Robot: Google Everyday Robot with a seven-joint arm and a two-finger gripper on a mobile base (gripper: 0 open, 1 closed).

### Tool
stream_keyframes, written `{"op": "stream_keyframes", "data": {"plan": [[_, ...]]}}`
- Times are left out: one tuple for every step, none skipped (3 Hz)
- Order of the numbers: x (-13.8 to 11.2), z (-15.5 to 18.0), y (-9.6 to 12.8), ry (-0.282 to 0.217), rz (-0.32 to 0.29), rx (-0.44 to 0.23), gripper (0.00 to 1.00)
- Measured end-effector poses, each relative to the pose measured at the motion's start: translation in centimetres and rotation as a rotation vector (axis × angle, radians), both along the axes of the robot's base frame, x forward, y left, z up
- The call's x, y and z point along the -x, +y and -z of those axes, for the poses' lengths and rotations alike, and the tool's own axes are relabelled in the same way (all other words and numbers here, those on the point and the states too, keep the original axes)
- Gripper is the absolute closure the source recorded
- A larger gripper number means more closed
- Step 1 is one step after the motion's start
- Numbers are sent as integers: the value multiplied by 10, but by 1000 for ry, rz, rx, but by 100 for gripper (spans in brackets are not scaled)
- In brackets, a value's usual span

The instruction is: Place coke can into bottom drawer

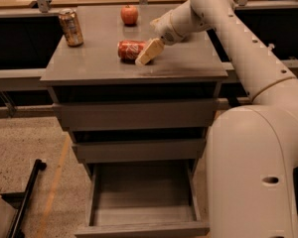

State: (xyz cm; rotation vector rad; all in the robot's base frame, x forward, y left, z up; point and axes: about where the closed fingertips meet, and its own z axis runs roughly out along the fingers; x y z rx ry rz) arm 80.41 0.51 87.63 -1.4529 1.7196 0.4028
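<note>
The coke can [128, 49] is red and lies on its side in the middle of the grey cabinet top [89, 66]. My gripper [149, 52] reaches in from the right and is down at the can's right end, touching or nearly touching it. The bottom drawer [141, 229] is pulled open below; it is a deep grey box with nothing inside. The two shallower drawers above it are closed.
A brownish-gold can [70, 28] stands upright at the back left of the cabinet top. A red apple [129, 15] sits at the back middle. My arm and base [258, 172] fill the right side. A black bar [27, 197] lies on the floor at the left.
</note>
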Motion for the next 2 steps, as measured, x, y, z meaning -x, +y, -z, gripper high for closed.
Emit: {"op": "stream_keyframes", "data": {"plan": [[-10,15,7,27,1,-15,0],[-14,22,12,38,-5,-24,18]]}}
